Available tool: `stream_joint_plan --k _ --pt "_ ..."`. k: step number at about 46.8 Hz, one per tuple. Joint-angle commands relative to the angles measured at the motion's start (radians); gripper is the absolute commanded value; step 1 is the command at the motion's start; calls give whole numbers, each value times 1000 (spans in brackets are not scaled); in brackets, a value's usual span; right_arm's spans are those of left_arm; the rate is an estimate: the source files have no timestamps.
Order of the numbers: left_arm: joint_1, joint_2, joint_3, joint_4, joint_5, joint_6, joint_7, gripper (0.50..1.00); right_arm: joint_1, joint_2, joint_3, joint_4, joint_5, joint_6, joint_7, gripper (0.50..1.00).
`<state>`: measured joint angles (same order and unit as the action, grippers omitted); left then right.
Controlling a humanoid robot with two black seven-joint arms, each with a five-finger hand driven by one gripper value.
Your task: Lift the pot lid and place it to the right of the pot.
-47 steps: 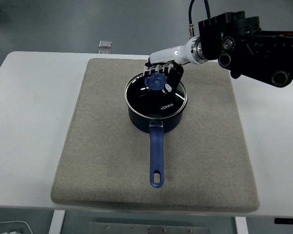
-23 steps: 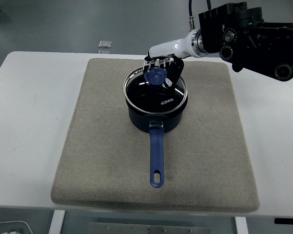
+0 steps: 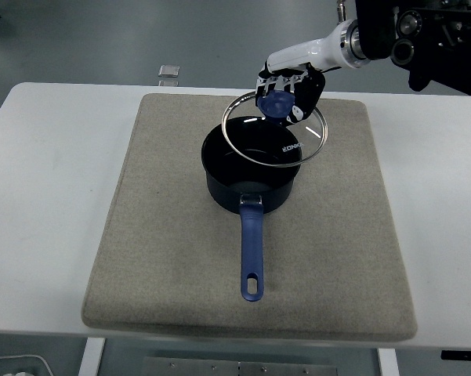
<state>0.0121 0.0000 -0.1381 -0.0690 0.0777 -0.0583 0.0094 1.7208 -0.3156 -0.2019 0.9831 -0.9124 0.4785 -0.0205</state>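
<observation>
A dark blue pot (image 3: 249, 177) with a long blue handle (image 3: 251, 251) stands on the grey mat (image 3: 164, 258), its handle pointing toward the table's near edge. My right hand (image 3: 288, 95) is shut on the blue knob (image 3: 276, 103) of the glass lid (image 3: 274, 129). The lid hangs in the air above the pot's far right rim, tilted, and the pot is open. The left arm is out of view.
The white table (image 3: 39, 196) carries the mat. To the right of the pot the mat (image 3: 345, 211) is bare. A small clear object (image 3: 169, 72) lies on the floor beyond the table's far edge.
My right hand has lifted the lid off the pot and carried it up and to the right. The pot has stayed in place.
</observation>
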Motion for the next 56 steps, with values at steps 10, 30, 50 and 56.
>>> stream_joint_plan --k 10,30,50,56 --pt "0 0 0 0 -1 0 0 1000 -36 -74 4 -46 4 14 -30 500" --pt "0 0 0 0 1 0 0 1000 -167 -122 15 -173 7 -9 -65 500" --pt "0 0 0 0 0 0 0 1000 -280 -57 12 -221 3 -118 -67 500" --pt "0 0 0 0 1 0 0 1000 -300 -54 12 -224 3 -149 -67 500"
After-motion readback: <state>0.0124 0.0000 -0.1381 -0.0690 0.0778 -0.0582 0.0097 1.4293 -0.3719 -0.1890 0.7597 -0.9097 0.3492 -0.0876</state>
